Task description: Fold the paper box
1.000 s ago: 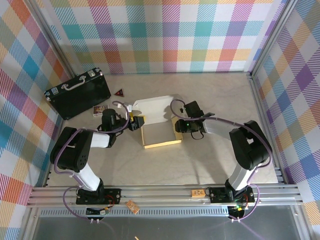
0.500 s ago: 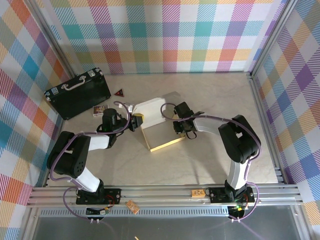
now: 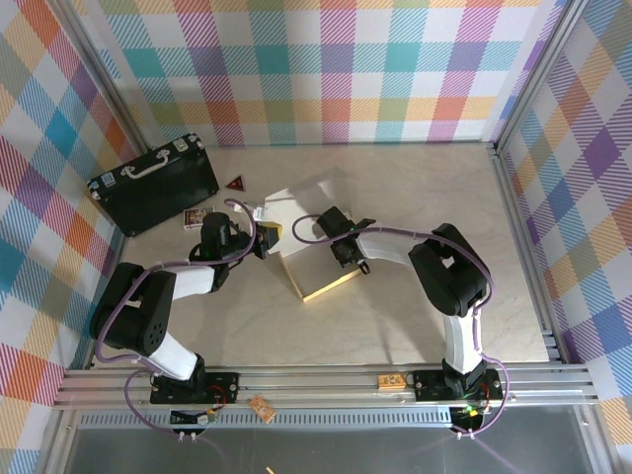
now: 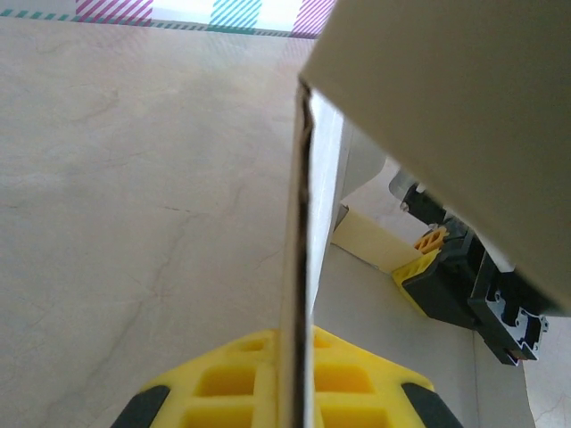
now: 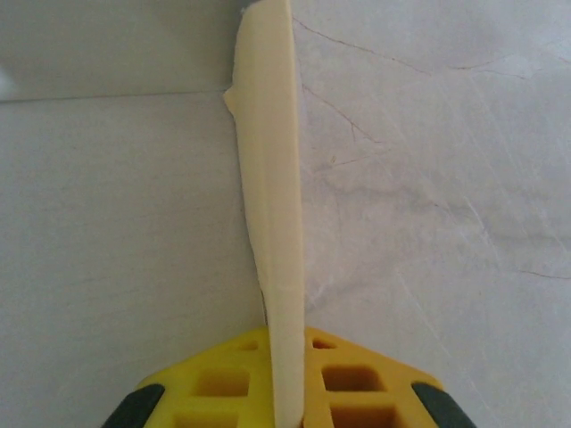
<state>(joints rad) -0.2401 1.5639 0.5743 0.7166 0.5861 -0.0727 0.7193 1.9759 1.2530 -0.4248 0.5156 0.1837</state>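
Mid-fold, judging by the layout: gripping the lid's left side flap and the right wall of the paper box (image 3: 318,275) at once, at mid-table between the two arms. Pinching the raised lid's side flap with the left gripper (image 4: 299,374), yellow pads closed flat on the thin card edge. Pinching the right wall likewise with the right gripper (image 5: 284,374), shut tight on a cream-tan flap seen edge-on. With a white panel tilted up on the far side and a tan strip showing along the near edge.

Probably calls next for letting go of the right wall and folding the lid over along its crease, then tucking tabs, with even pull to avoid skewing or tearing.

Thin die-cut card, white on one face, kraft tan on the other, matte, sharp-edged, likely floppy away from the folds. Smooth, pale, faintly veined table (image 3: 395,316) beneath.
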